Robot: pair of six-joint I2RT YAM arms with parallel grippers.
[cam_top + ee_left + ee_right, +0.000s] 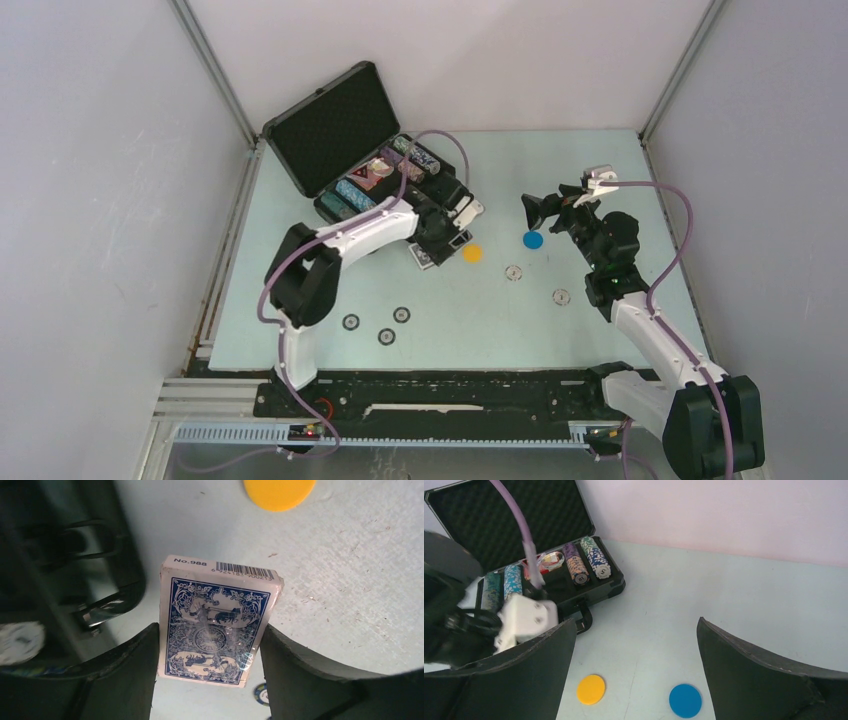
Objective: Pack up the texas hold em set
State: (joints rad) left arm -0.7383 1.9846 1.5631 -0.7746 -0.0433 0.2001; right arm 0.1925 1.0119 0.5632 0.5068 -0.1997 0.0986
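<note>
The black briefcase (335, 125) of the texas hold em set stands open at the back left, with patterned chip rows (415, 155) in its base. Just in front of it is the blue-backed card deck (212, 625). My left gripper (210, 675) holds the deck off the table, its fingers against the two long sides. An orange disc (472, 253) and a blue disc (532, 240) lie mid-table. Above the blue disc hangs my right gripper (636, 670), wide open and empty. The right wrist view shows the open case (524, 525), the orange disc (591, 689) and the blue disc (685, 700).
Two grey chips (514, 272) (561, 296) lie right of centre. Three dark chips (386, 336) sit near the front left. White walls close in the table on three sides. The case handle (95, 540) is just behind the deck.
</note>
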